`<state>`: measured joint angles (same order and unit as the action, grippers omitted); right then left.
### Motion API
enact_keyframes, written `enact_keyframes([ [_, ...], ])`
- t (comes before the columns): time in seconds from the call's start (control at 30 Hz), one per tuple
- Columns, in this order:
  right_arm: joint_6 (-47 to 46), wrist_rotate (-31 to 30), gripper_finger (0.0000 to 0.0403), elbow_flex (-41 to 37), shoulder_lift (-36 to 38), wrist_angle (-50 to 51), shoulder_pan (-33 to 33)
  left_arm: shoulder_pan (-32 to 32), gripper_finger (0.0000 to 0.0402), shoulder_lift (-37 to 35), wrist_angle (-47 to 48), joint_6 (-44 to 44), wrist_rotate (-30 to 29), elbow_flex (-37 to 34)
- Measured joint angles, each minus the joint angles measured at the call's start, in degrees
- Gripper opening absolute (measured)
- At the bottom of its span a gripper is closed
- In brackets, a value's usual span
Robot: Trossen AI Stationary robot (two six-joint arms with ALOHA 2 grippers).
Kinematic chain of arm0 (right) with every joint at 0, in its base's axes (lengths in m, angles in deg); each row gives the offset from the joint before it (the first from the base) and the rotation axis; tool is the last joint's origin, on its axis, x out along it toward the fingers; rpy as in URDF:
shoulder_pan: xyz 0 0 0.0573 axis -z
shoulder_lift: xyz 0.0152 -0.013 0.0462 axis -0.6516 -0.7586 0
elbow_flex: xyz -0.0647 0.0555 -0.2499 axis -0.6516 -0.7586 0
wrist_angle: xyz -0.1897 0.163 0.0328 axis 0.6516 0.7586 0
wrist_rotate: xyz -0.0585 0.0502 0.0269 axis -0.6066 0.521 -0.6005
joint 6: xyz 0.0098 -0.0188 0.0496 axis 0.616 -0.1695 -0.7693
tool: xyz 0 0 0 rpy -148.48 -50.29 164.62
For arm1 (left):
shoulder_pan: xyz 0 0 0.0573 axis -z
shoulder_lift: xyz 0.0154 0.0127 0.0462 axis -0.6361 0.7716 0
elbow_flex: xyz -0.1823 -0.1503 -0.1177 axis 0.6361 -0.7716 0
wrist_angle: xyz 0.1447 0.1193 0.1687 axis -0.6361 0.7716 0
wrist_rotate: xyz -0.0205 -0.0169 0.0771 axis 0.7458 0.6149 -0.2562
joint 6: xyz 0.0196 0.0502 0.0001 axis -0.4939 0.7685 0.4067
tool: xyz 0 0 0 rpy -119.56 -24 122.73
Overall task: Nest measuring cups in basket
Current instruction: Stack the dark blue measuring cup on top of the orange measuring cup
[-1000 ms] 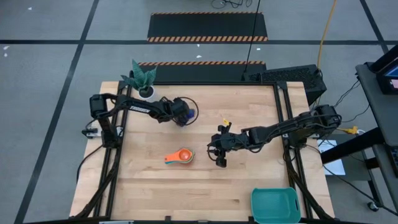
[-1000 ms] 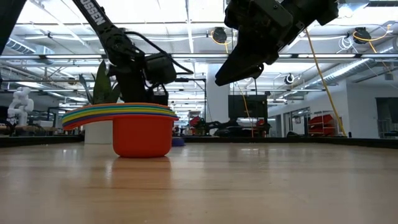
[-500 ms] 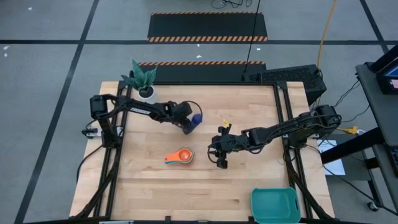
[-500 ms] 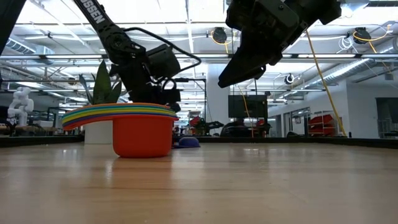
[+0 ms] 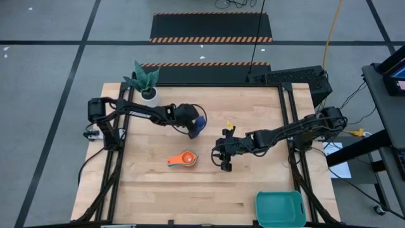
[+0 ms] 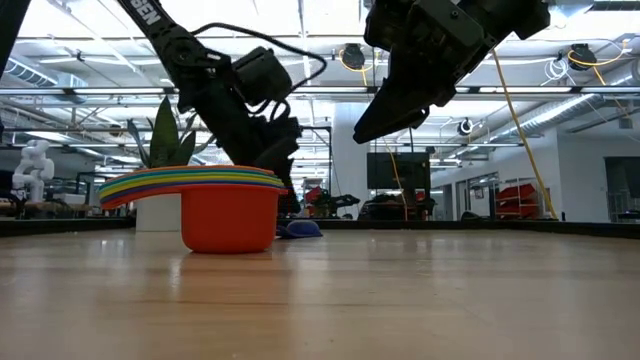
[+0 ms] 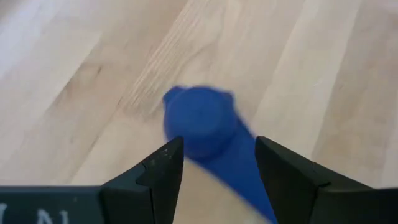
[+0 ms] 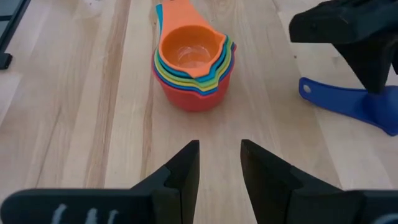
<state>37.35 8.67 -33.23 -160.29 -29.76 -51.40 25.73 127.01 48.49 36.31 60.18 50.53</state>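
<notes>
Blue measuring cup upside down on the table, between the left gripper's parted fingers, ungrasped.

On the wooden table, the left gripper meets a blue measuring cup at twelve o'clock from the nested cup stack; the teal basket sits at four o'clock.

text: partial white letters "EN" | on: left arm | low view
</notes>
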Motion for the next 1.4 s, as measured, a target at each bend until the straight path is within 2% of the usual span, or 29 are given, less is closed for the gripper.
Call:
enact_keyframes([
  [0.13, 0.0, 0.0, 0.0112, 0.0, 0.0, -0.1, 0.0, 1.1, 0.0202, 0.6, -4.9, 0.0, -1.8, -0.1],
  [0.3, 0.0, 0.0, 0.0112, 0.0, 0.0, -0.1, 0.0, 1.6, 0.0202, 0.6, -4.8, 0.0, -6.8, -0.1],
  [0.47, -0.1, 0.0, 0.0112, 0.0, 0.0, -0.1, 0.0, 1.6, 0.0202, 0.6, -5.1, 0.4, -7.3, -0.1],
  [0.8, 0.0, 0.0, 0.0112, 0.0, 0.0, -0.1, 0.0, 1.6, 0.0202, 2.8, -8.7, 1.4, -3.2, -0.2],
  [1.1, 0.2, 0.0, 0.0112, 0.0, 0.0, 0.0, -0.1, 2.0, 0.0202, 9.0, -21.3, 1.3, 3.9, -0.1],
  [1.4, 0.2, 0.0, 0.0112, 0.0, 0.0, 1.0, -0.2, 4.0, 0.0202, 6.3, -23.3, 2.3, 4.0, 0.6],
])
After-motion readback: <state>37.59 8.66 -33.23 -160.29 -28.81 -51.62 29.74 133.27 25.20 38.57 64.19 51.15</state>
